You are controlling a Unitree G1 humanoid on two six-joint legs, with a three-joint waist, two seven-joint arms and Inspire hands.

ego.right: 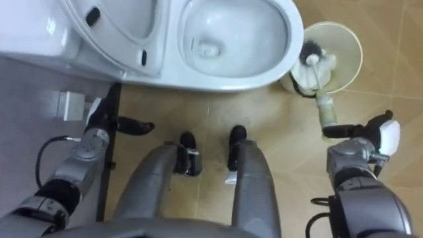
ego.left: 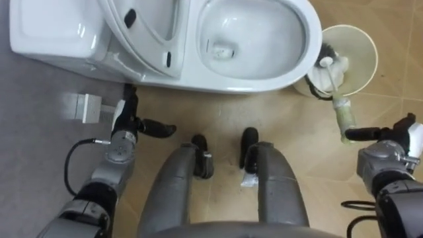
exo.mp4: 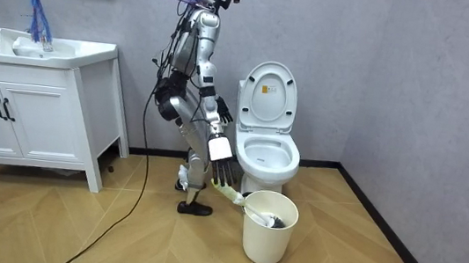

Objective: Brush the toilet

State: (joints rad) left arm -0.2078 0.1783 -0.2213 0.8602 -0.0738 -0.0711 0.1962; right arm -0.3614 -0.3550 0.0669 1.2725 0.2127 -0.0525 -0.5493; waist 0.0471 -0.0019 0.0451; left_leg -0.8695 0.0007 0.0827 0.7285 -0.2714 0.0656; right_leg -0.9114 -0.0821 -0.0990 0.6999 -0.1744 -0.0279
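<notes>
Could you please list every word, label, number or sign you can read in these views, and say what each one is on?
No text here can be read.
sticker inside the raised toilet lid: some print, too small to read.
toilet brush, bin and toilet bowl: no marking to be seen.

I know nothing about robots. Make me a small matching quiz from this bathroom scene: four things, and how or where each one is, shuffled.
Things:
1. toilet lid
2. brush head
3. right robot hand
4. left robot hand

States:
a. gripping the brush handle
b. raised upright
c. open, holding nothing
d. inside the bucket

Pairs: 1-b, 2-d, 3-a, 4-c.
</notes>
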